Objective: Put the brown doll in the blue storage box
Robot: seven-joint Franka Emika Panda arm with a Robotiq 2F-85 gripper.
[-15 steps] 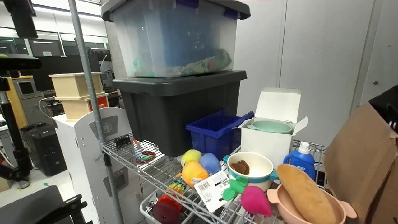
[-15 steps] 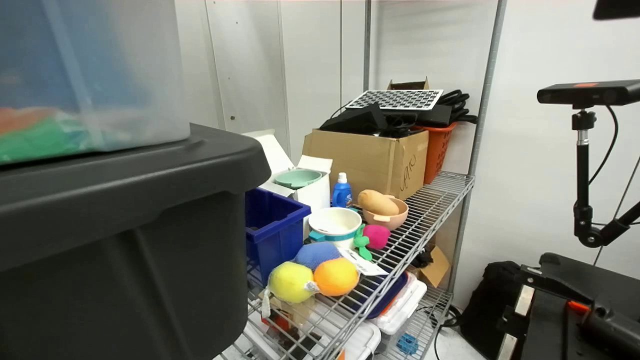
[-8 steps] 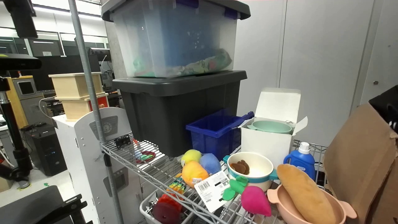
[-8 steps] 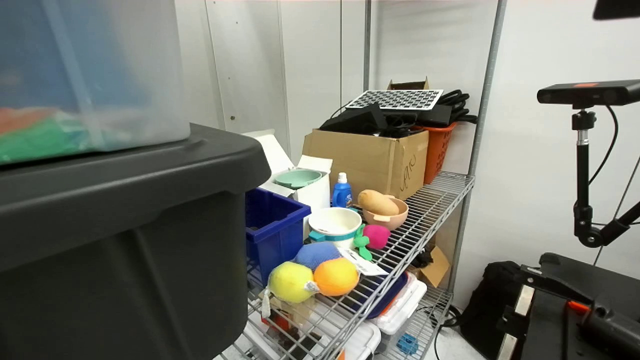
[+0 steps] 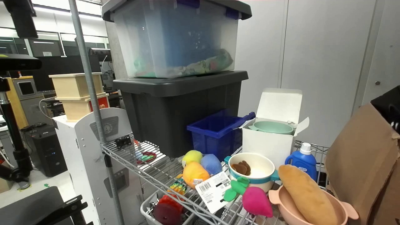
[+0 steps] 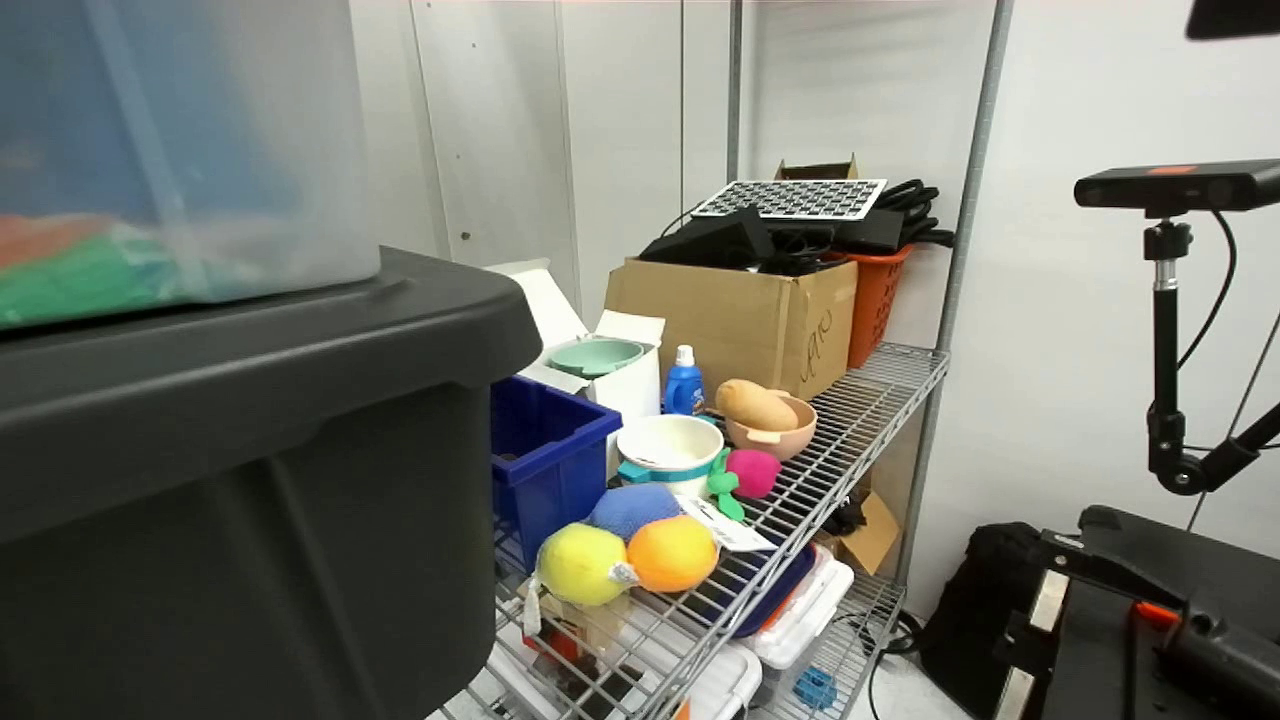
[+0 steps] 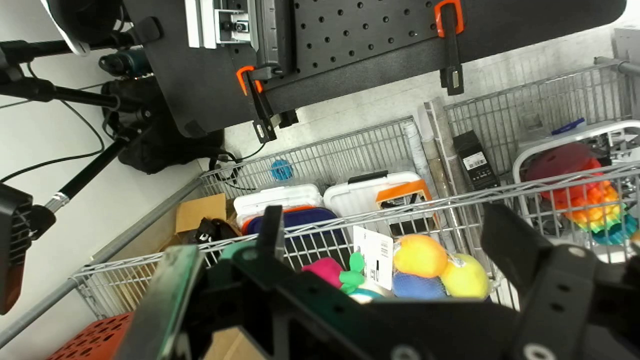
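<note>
The brown doll (image 5: 307, 193), a tan loaf-shaped plush, leans in the pink bowl (image 5: 339, 203), one end over the rim. It also shows in an exterior view (image 6: 757, 405) and is hidden in the wrist view. The blue storage box (image 5: 206, 137) stands open-topped against the dark grey tote; it also shows in an exterior view (image 6: 565, 475). My gripper (image 7: 387, 232) is open in the wrist view, fingers wide apart and nothing between them. It looks down from above the shelf's front edge, apart from the doll and box. I cannot clearly make it out in the exterior views.
Orange (image 5: 195, 175), yellow and blue toys, a pink plush (image 5: 257, 201) and a white-teal bowl (image 5: 264, 181) lie between box and doll. A white open carton (image 5: 267, 145), blue bottle (image 5: 301, 162) and cardboard box (image 6: 700, 310) stand behind. The grey tote (image 5: 178, 115) bears a clear bin.
</note>
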